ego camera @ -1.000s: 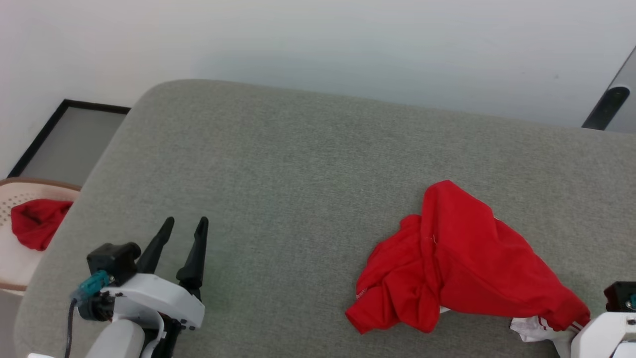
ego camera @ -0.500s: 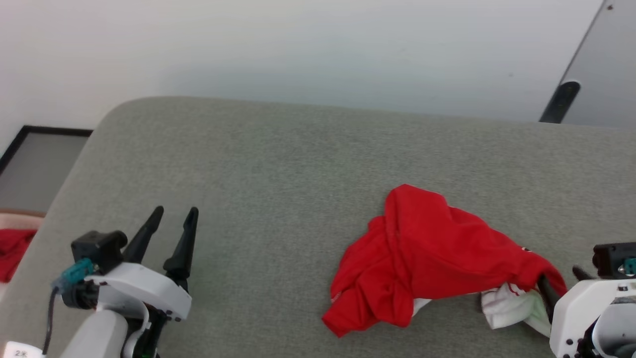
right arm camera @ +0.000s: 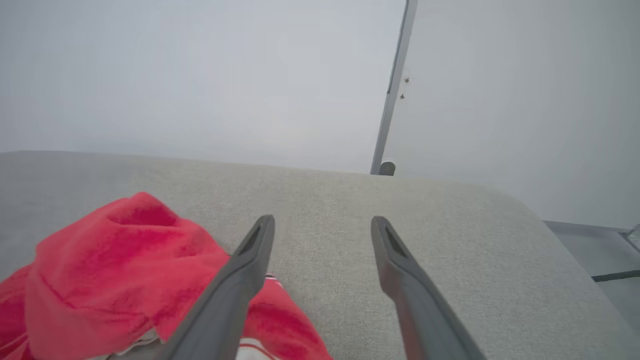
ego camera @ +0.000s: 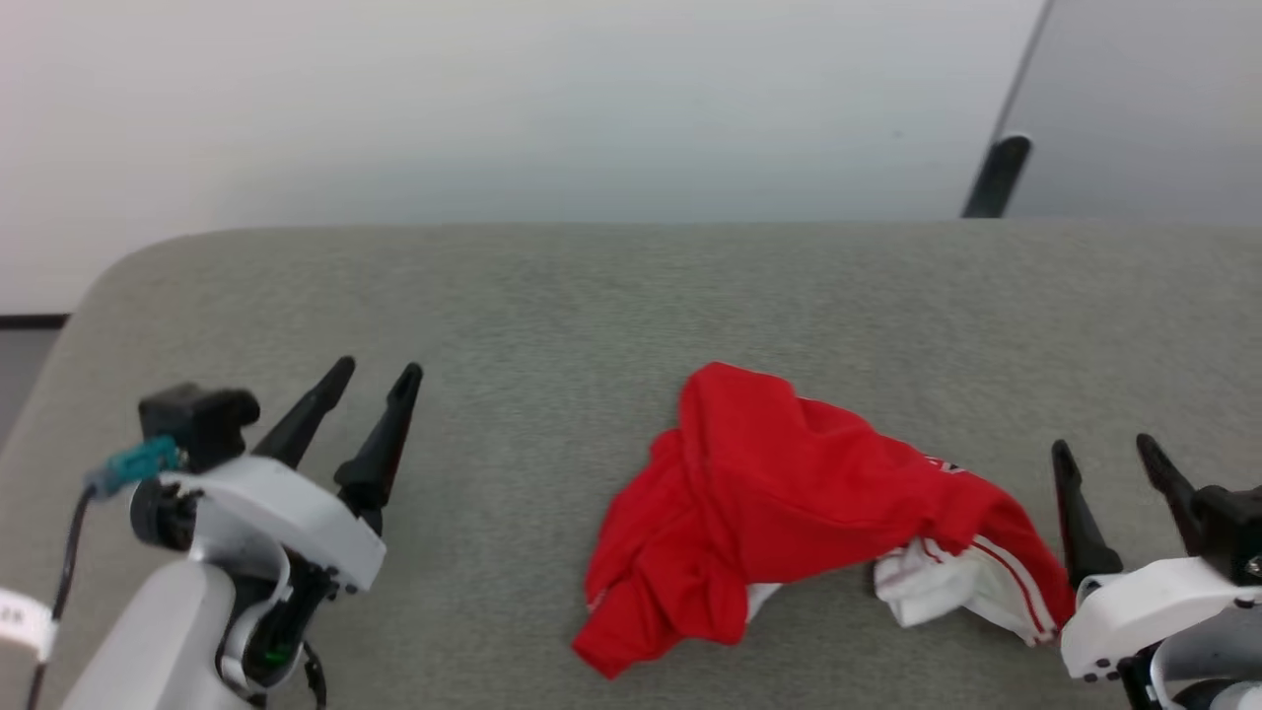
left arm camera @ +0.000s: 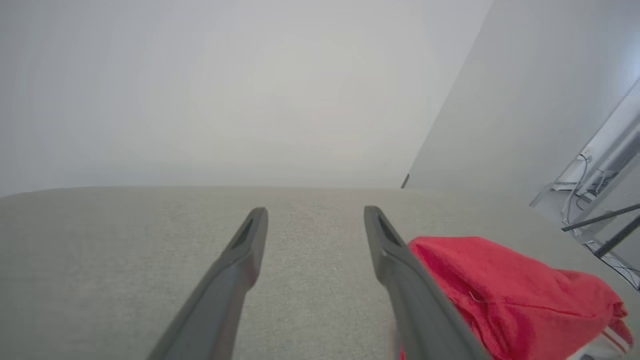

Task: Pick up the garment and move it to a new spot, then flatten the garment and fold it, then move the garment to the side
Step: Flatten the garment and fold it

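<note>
Garment [ego camera: 779, 493]: red jersey in a crumpled heap, white striped sleeve at its right end, lying right of centre on the grey tabletop [ego camera: 592, 296]. Left gripper [ego camera: 380, 370]: fingers apart, empty, well left of it. Right gripper [ego camera: 1102, 444]: fingers apart, empty, just beside the sleeve

Head above, wrists low; shared garment [ego camera: 789, 493]

White shells [ego camera: 276, 518], black fingers [ego camera: 385, 439].
Your left jaws and right jaws are long black tapering fingers on glossy white shells; the left shell carries a black camera block [ego camera: 197, 419], a teal plug [ego camera: 138, 461] and a black cable [ego camera: 64, 582].
</note>
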Controlling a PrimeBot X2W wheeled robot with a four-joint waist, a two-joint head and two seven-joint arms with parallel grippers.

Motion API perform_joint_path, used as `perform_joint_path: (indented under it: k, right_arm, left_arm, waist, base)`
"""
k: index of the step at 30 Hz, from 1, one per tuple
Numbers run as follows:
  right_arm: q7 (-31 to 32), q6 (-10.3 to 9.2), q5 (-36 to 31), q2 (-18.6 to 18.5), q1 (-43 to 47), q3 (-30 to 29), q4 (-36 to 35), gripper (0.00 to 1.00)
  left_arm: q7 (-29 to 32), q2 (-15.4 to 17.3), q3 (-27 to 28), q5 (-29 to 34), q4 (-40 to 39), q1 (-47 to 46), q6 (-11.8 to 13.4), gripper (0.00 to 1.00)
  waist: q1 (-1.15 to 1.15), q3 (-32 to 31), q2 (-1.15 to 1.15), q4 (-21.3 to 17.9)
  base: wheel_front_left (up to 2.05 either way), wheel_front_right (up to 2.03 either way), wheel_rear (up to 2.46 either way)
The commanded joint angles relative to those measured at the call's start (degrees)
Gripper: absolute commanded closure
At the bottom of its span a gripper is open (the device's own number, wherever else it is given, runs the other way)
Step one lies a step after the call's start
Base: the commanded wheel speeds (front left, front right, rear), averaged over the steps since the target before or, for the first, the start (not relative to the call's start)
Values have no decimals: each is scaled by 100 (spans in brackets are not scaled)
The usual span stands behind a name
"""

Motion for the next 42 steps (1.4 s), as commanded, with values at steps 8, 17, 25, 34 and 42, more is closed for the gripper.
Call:
perform_joint_path:
  k: [8,17,25,34,42]
  right_arm:
    - [-602,-6,-231,181,-261,-363,374,0]
    - [-727,-6,-164,228,-468,-512,621,0]
    - [-772,-6,76,234,-608,-458,855,0]
    - [-797,-6,169,233,-769,-412,1001,0]
    - [-822,-6,200,233,-804,-476,1034,0]
  left_arm:
    - [1182,208,-512,-894,-208,-498,-23,0]
    - [4150,285,-987,-1968,262,-1186,714,0]
    - [5251,310,-1352,-1996,468,-1489,1228,0]
    - [5360,135,-1559,-1957,1264,-1549,1099,0]
    - [5405,-287,-1453,-2374,1896,-1514,889,100]
  waist:
    - [0,253,0,-726]
    - [0,533,0,-1112]
    - [0,752,0,-1333]
    - [0,933,0,-1431]
    - [0,958,0,-1393]
  base:
    - [0,0,0]
    - [0,0,0]
    - [0,0,0]
    - [0,0,0]
    - [0,0,0]
